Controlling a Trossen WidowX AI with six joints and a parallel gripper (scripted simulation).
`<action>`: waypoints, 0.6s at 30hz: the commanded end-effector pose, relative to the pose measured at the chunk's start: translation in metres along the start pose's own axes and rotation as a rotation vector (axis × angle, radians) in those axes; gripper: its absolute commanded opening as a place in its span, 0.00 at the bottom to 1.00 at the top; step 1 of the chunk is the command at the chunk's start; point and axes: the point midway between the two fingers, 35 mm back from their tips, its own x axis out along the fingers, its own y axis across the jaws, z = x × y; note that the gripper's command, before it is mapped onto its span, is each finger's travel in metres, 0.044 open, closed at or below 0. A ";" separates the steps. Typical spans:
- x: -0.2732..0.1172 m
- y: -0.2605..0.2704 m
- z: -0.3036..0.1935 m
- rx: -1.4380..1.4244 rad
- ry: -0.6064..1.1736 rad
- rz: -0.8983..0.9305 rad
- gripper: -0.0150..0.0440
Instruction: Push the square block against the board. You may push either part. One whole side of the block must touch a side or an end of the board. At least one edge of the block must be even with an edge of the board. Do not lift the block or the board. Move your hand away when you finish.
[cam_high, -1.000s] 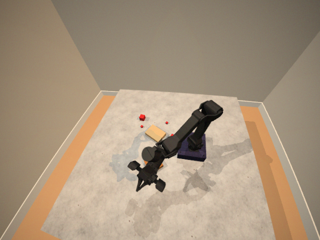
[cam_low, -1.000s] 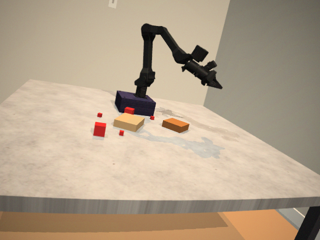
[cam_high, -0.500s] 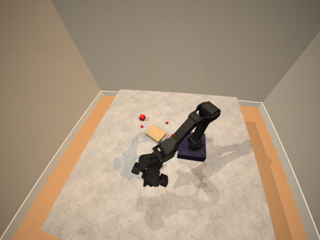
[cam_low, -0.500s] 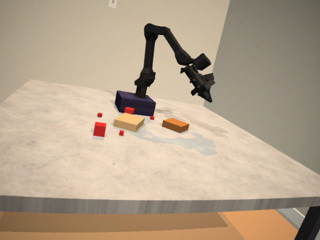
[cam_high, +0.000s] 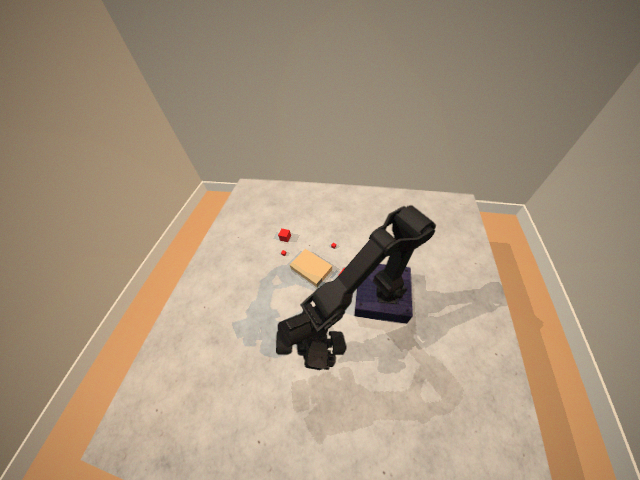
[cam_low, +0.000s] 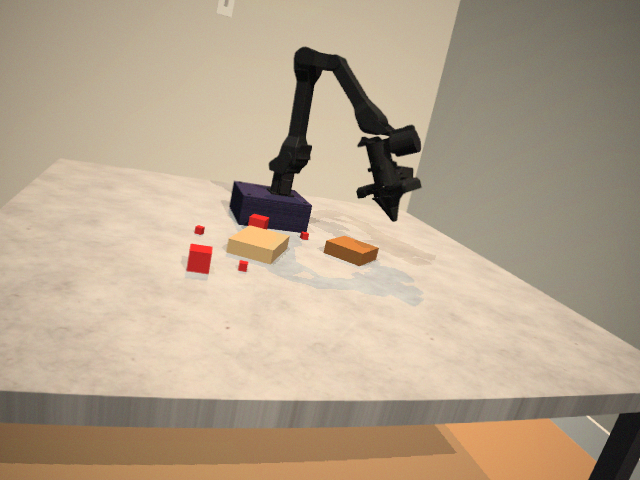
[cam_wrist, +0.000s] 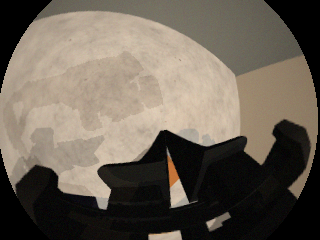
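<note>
Two flat parts lie apart on the table. The pale tan part (cam_high: 310, 266) (cam_low: 257, 240) is nearer the red cubes. The orange-brown part (cam_low: 351, 249) lies to its right in the exterior view, with a gap between them; a sliver of orange (cam_wrist: 172, 174) shows between the fingers in the wrist view. In the top view the arm hides this part. I cannot tell surely which part is square. My gripper (cam_low: 394, 220) (cam_wrist: 163, 134) is shut and empty. It points down above the table, beyond the orange-brown part, touching neither part.
A large red cube (cam_high: 284, 235) (cam_low: 199, 258) and small red cubes (cam_high: 283, 252) (cam_low: 242, 266) stand around the tan part. Another red block (cam_low: 258, 221) stands behind it, near the arm's dark purple base (cam_high: 383, 311) (cam_low: 271, 214). A small red cube (cam_low: 304, 236) lies between the parts, farther back.
</note>
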 end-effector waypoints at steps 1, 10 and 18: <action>0.003 0.012 -0.011 -0.086 0.064 0.068 0.25; 0.001 0.043 -0.037 -0.293 0.179 0.258 0.25; -0.006 0.064 -0.055 -0.445 0.237 0.413 0.25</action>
